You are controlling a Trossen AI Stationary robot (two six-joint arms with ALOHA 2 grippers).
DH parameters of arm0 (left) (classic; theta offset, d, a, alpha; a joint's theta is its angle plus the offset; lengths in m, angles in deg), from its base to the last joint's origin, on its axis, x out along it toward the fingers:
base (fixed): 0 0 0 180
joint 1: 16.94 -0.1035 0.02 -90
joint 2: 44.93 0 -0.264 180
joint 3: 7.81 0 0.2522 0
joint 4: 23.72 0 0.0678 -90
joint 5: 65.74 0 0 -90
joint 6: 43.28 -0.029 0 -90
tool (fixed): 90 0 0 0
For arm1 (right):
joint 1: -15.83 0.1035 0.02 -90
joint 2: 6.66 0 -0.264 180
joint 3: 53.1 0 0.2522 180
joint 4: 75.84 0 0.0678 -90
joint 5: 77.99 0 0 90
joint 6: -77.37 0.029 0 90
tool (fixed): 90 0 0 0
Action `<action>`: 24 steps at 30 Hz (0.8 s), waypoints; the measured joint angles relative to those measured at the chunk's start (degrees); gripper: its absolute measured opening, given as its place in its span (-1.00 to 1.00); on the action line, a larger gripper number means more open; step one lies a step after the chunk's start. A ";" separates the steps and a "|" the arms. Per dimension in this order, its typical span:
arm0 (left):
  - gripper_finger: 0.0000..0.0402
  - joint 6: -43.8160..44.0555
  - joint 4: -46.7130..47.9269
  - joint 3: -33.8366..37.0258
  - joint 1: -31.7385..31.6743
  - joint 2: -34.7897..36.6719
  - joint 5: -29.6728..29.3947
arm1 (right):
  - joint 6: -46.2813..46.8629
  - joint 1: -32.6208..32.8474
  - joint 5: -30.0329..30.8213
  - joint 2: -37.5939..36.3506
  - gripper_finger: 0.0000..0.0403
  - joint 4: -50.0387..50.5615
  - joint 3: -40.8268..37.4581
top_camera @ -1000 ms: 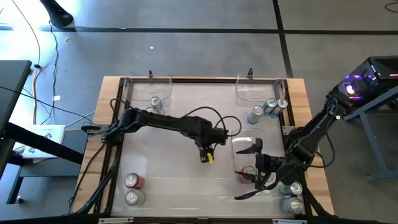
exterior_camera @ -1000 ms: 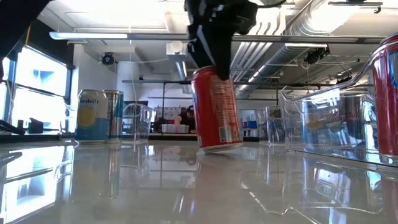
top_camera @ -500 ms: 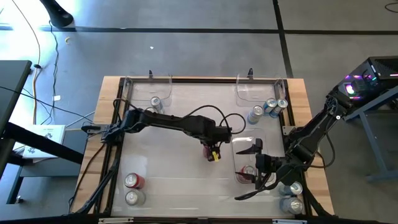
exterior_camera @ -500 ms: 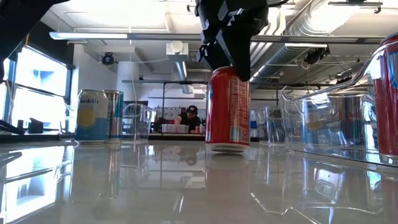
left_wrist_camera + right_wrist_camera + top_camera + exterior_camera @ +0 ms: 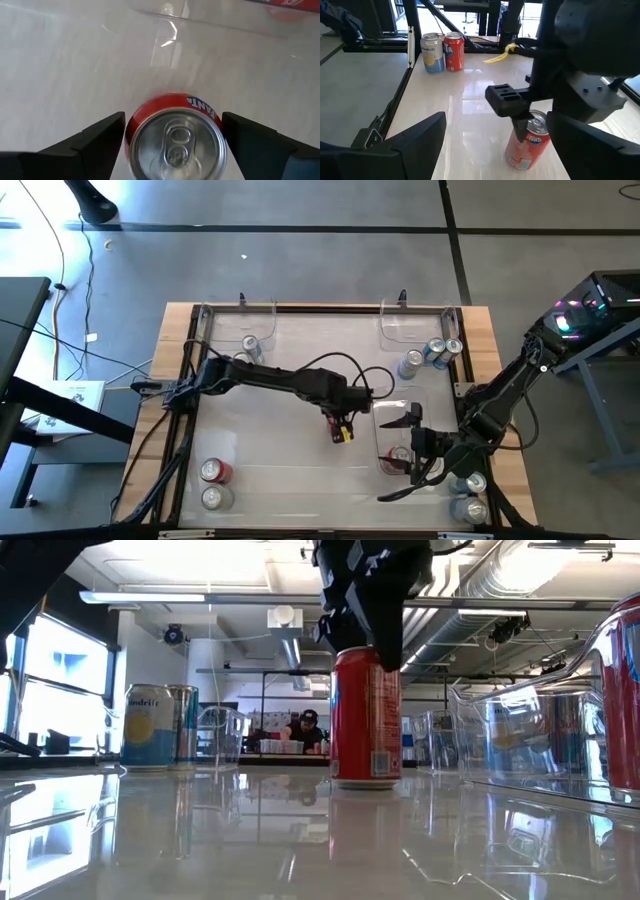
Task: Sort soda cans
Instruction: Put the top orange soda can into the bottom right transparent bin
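Observation:
A red soda can [image 5: 175, 145] stands upright on its base in the middle of the table [image 5: 290, 470]; the low view shows it [image 5: 366, 718] on the tabletop. My left gripper [image 5: 173, 116] points down over it, open, one finger on either side of the can's top, with a thin gap showing on one side. My right gripper [image 5: 400, 456] hovers open at the near right, above a clear bin [image 5: 386, 412] that holds another red can [image 5: 397, 464]. It touches nothing.
Three blue cans [image 5: 432, 354] stand by a clear bin [image 5: 415, 328] at the far right. A silver can [image 5: 249, 346] is at the far left. A red can [image 5: 216, 471] and a silver can [image 5: 212, 497] stand near left. Two more cans [image 5: 472, 495] stand near right.
My left gripper has carried the red can a little toward the table's right edge. The can was tilted under the fingers a second ago; it now stands upright on the table.

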 joint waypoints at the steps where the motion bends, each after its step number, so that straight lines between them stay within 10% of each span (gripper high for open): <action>1: 0.62 -0.02 0.10 -0.27 0.20 0.21 -0.20 | 0.47 0.00 0.00 0.00 0.68 0.10 0.00; 15: 0.60 2.07 13.27 -0.20 4.85 10.22 -13.78 | 3.39 -7.31 -4.42 7.53 0.68 0.93 0.00; 24: 0.59 -3.26 -7.63 27.06 4.91 21.10 -15.96 | 5.69 -17.38 -8.72 14.22 0.69 -4.20 0.00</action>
